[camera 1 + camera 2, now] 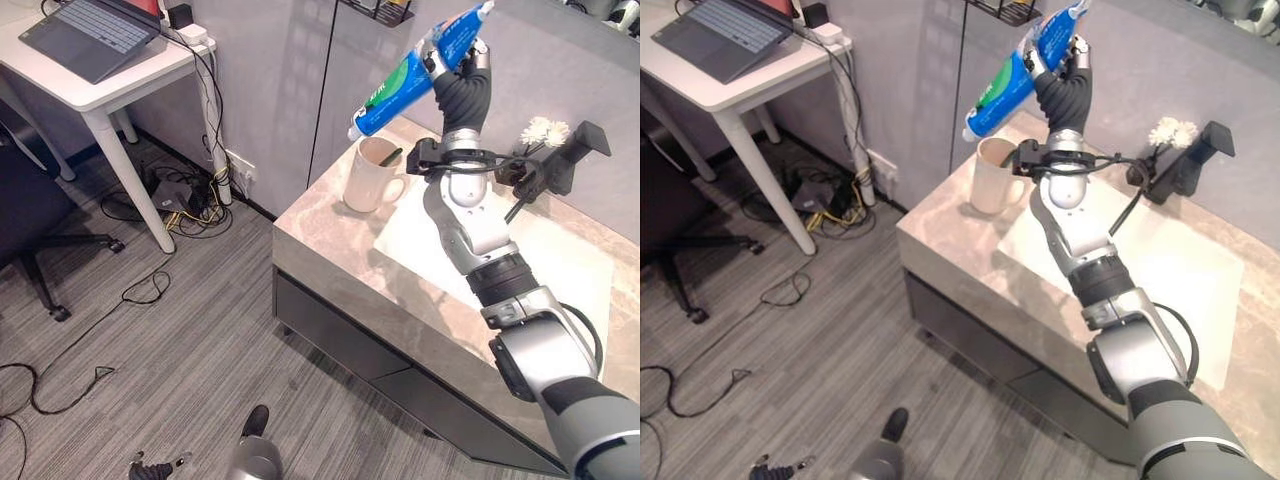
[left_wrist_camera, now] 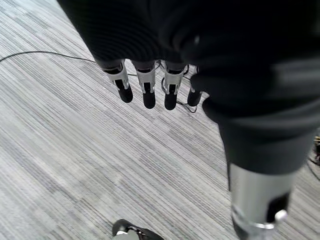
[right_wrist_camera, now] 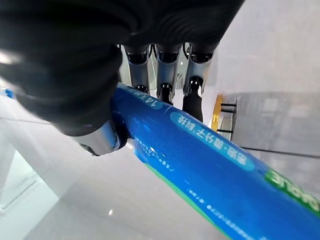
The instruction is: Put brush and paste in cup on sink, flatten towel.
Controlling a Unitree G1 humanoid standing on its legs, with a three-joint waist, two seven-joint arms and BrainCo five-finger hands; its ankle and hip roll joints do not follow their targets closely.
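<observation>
My right hand (image 1: pixel 465 88) is raised high above the marble counter (image 1: pixel 330 240), shut on a blue and green toothpaste tube (image 1: pixel 400 85). The tube slants down, its lower end just above a white cup (image 1: pixel 370 175). The cup stands at the counter's far left corner beside the white sink basin (image 1: pixel 560 260). A dark brush handle (image 1: pixel 391 156) pokes over the cup's rim. In the right wrist view the fingers (image 3: pixel 162 82) and thumb wrap the tube (image 3: pixel 210 165). My left hand (image 2: pixel 145 85) hangs low over the carpet, fingers straight and holding nothing.
A black faucet (image 1: pixel 560 160) and white flowers (image 1: pixel 545 130) stand behind the basin. Left of the counter are a white desk (image 1: pixel 100 95) with a laptop (image 1: pixel 90 40), tangled cables (image 1: pixel 180 200) on the floor and a dark chair (image 1: pixel 20 230).
</observation>
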